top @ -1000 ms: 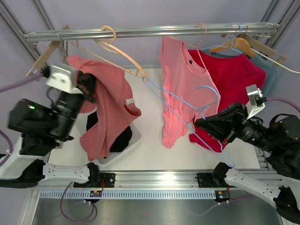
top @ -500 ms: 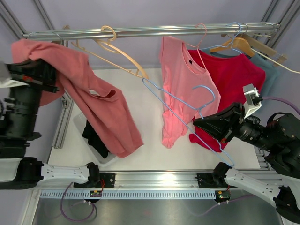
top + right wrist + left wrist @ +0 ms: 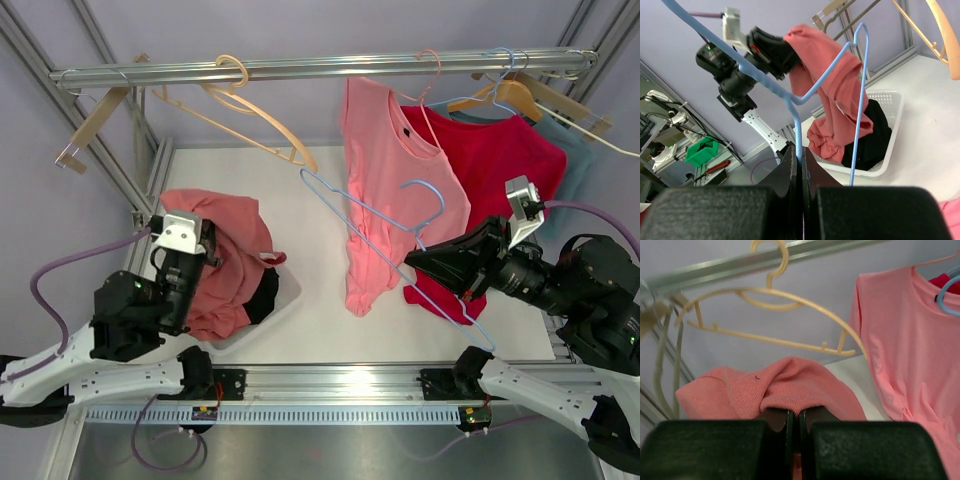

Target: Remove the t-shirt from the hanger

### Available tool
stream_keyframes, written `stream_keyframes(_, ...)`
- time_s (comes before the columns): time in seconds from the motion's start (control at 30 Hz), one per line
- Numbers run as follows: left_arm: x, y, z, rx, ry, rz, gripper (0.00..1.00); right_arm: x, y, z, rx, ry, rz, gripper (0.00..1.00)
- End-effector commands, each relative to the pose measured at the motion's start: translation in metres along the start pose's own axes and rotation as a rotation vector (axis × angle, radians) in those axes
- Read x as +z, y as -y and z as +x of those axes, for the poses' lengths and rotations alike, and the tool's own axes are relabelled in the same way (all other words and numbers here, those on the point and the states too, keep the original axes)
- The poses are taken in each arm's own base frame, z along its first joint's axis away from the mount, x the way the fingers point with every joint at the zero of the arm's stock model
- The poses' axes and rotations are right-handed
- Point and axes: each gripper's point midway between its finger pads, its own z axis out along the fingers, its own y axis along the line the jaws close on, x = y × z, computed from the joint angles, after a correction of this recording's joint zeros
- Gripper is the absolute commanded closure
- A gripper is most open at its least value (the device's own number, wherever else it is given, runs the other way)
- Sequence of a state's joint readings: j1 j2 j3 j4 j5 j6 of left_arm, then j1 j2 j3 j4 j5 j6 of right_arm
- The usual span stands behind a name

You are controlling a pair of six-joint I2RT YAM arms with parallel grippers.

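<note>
- White tabletop [image 3: 330, 318], metal rail [image 3: 300, 68] overhead.
- Salmon-pink fabric t-shirt [image 3: 235, 225] is clamped by left gripper [image 3: 794, 422] over white plastic basket [image 3: 287, 298], likely for drop-off.
- Bare light-blue wire hanger [image 3: 795, 131] is pinched by right gripper [image 3: 800, 165], held clear.

Lowered left gripper [image 3: 794, 416] from upper left of the frame to lower left, dropping the salmon-red cotton t-shirt [image 3: 228, 228] from a spread drape into a heap over the white plastic basket [image 3: 287, 298]. Nudged the blue wire hanger [image 3: 797, 130] slightly leftward.
</note>
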State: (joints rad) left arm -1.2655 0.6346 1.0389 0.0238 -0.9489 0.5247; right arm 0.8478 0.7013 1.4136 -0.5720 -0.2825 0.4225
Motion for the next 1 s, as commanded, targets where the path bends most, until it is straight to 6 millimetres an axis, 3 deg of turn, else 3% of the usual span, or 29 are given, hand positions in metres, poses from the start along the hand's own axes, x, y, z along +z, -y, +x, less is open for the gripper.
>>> stream_keyframes(0.0, -0.016, -0.016, 0.052, -0.181, -0.081, -0.143, 1.00, 0.006, -0.002, 0.001, -0.023, -0.003, -0.030, 1.00)
stream_keyframes(0.13, -0.035, -0.026, 0.107, -0.386, -0.192, -0.339, 1.00, 0.015, 0.003, 0.004, -0.019, -0.001, -0.029, 1.00)
stream_keyframes(0.17, -0.046, -0.032, 0.131, -0.306, -0.263, -0.372, 1.00, 0.016, 0.005, 0.006, -0.017, -0.006, -0.025, 1.00)
stream_keyframes(0.2, -0.053, -0.040, 0.142, -0.296, -0.280, -0.437, 1.00, 0.017, 0.005, 0.006, -0.017, -0.005, -0.025, 1.00)
stream_keyframes(0.23, -0.055, -0.038, 0.146, -0.437, -0.261, -0.477, 1.00, 0.019, 0.007, 0.006, -0.021, -0.005, -0.018, 1.00)
stream_keyframes(0.27, -0.063, -0.041, 0.163, -0.377, -0.300, -0.481, 1.00, 0.019, 0.009, 0.005, -0.023, -0.004, -0.009, 1.00)
stream_keyframes(0.4, -0.062, -0.040, 0.206, -0.439, -0.381, -0.607, 1.00, 0.030, 0.030, 0.002, -0.043, 0.007, 0.093, 1.00)
stream_keyframes(0.53, -0.055, -0.023, 0.256, -0.333, -0.555, -0.669, 1.00, 0.049, 0.069, 0.004, -0.076, -0.013, 0.261, 1.00)
stream_keyframes(0.63, -0.063, -0.016, 0.282, -0.359, -0.599, -0.665, 1.00, 0.051, 0.086, -0.001, -0.115, -0.004, 0.348, 1.00)
stream_keyframes(0.67, -0.057, -0.010, 0.284, -0.405, -0.582, -0.650, 1.00, 0.050, 0.089, -0.004, -0.124, 0.004, 0.364, 1.00)
stream_keyframes(0.7, -0.064, -0.008, 0.305, -0.388, -0.639, -0.631, 1.00, 0.050, 0.090, -0.006, -0.133, 0.011, 0.372, 1.00)
stream_keyframes(0.77, -0.059, -0.005, 0.320, -0.489, -0.655, -0.620, 1.00, 0.049, 0.095, -0.015, -0.159, 0.035, 0.407, 1.00)
stream_keyframes(0.8, -0.066, -0.007, 0.336, -0.475, -0.686, -0.626, 1.00, 0.051, 0.104, -0.016, -0.167, 0.032, 0.449, 1.00)
stream_keyframes(0.83, -0.070, -0.012, 0.348, -0.504, -0.702, -0.648, 0.97, 0.051, 0.108, -0.018, -0.189, 0.028, 0.471, 1.00)
stream_keyframes(0.87, -0.068, -0.015, 0.347, -0.528, -0.695, -0.656, 0.97, 0.053, 0.113, -0.018, -0.197, 0.024, 0.493, 1.00)
stream_keyframes(0.97, -0.067, -0.016, 0.345, -0.549, -0.684, -0.629, 0.65, 0.068, 0.131, -0.012, -0.216, -0.008, 0.550, 1.00)
